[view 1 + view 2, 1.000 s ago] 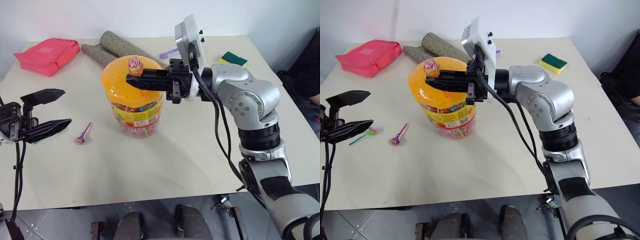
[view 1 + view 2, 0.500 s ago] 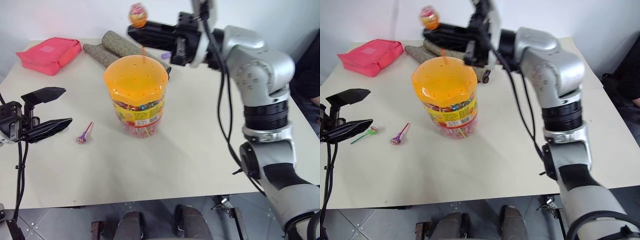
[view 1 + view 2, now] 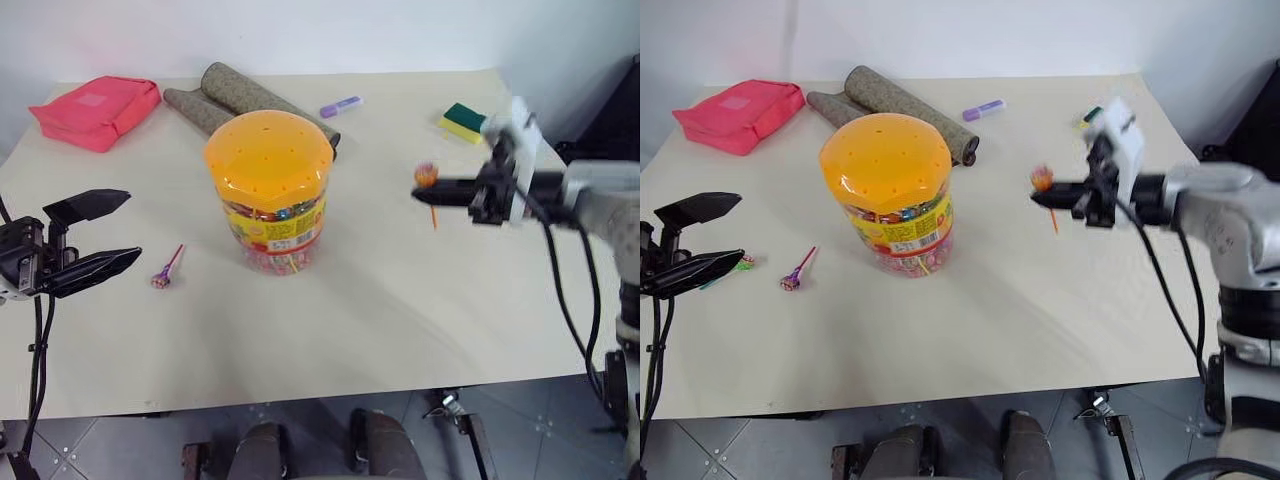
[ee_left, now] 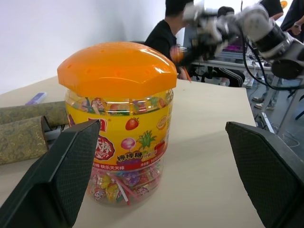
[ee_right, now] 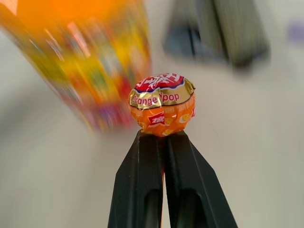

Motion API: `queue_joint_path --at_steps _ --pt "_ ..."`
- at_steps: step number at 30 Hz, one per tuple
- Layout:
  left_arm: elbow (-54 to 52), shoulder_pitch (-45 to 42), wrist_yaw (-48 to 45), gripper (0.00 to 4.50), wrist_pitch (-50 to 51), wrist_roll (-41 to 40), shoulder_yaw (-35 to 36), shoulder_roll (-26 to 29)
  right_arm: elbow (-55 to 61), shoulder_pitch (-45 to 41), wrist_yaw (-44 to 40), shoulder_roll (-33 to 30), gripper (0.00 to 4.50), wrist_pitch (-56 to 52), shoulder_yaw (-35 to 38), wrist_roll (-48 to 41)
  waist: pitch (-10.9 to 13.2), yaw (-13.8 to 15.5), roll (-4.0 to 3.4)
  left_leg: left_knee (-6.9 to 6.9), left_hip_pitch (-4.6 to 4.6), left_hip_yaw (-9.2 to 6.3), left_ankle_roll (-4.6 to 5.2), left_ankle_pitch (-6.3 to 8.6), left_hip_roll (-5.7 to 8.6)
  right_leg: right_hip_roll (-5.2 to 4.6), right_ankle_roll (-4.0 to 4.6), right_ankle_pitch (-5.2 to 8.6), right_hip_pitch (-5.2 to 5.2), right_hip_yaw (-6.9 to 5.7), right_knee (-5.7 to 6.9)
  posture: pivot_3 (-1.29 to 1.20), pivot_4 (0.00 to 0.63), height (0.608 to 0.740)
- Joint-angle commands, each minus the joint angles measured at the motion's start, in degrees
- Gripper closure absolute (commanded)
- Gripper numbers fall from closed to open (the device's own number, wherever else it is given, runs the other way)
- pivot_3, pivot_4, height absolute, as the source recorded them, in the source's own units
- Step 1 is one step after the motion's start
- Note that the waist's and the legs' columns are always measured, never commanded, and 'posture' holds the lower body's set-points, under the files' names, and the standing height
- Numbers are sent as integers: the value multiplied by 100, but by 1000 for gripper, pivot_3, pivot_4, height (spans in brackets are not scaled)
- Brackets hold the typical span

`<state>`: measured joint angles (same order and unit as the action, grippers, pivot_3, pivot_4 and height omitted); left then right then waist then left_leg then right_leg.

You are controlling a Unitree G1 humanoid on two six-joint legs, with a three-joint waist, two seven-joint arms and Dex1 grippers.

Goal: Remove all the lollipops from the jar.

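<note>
1. Beige table [image 3: 330,330] carries the jar [image 3: 269,190] at its middle, with me watching remotely.
2. My right gripper [image 3: 424,192], right of the jar, is clenched on the orange lollipop's [image 3: 426,175] stick, head up, clear for setting down.
3. My left gripper [image 3: 95,235] waits spread wide, left of the jar.
4. Purple lollipop [image 3: 162,277] and green lollipop [image 3: 740,263] lie left of the jar, removed.

A pale table [image 3: 380,300] is carrying several things. The jar [image 3: 269,190] is standing near the middle. A purple lollipop [image 3: 164,272] is lying toward the left edge, with a green lollipop [image 3: 740,264] further left. A red pouch [image 3: 96,110] is sitting at the far left corner, two rolls [image 3: 215,98] beside it. A purple marker [image 3: 340,105] and a sponge [image 3: 464,121] are lying toward the far right corner.
</note>
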<state>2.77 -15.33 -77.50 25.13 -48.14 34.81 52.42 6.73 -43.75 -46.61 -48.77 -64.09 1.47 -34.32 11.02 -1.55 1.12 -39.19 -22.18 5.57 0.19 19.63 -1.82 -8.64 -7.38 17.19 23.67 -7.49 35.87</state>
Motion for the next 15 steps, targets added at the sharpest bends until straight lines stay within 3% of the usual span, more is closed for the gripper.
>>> queue_joint_path --at_steps 1,9,13,14,15 --pt "-144 -53 30 0 7 -124 18 -6 -232 264 430 -18 4487 24 -42 412 0 -1 0 0 0 1 0 0 0 0 0 0 0 0 0 0 150 740" --pt "-338 57 158 0 94 -190 44 -49 -2016 389 653 273 4487 852 -310 1238 1 -9 -2 -1 1 2 0 0 0 1 0 0 1 0 0 0 150 740" --pt "-522 297 272 0 193 -266 216 -44 -2151 403 453 306 4487 1017 -328 1308 1 -7 -2 -2 1 0 0 0 -1 1 0 0 -1 0 0 0 150 740" --pt "-571 371 309 0 209 -264 253 -34 -2130 426 417 309 3962 1025 -306 1304 1 -5 -2 -2 1 0 0 0 -1 1 0 0 -1 0 -1 0 150 740" --pt "-604 430 354 0 203 -238 280 -26 -2104 449 388 306 3744 1021 -285 1302 1 -3 -2 -3 1 0 0 0 -1 1 0 0 -1 0 0 0 150 740"
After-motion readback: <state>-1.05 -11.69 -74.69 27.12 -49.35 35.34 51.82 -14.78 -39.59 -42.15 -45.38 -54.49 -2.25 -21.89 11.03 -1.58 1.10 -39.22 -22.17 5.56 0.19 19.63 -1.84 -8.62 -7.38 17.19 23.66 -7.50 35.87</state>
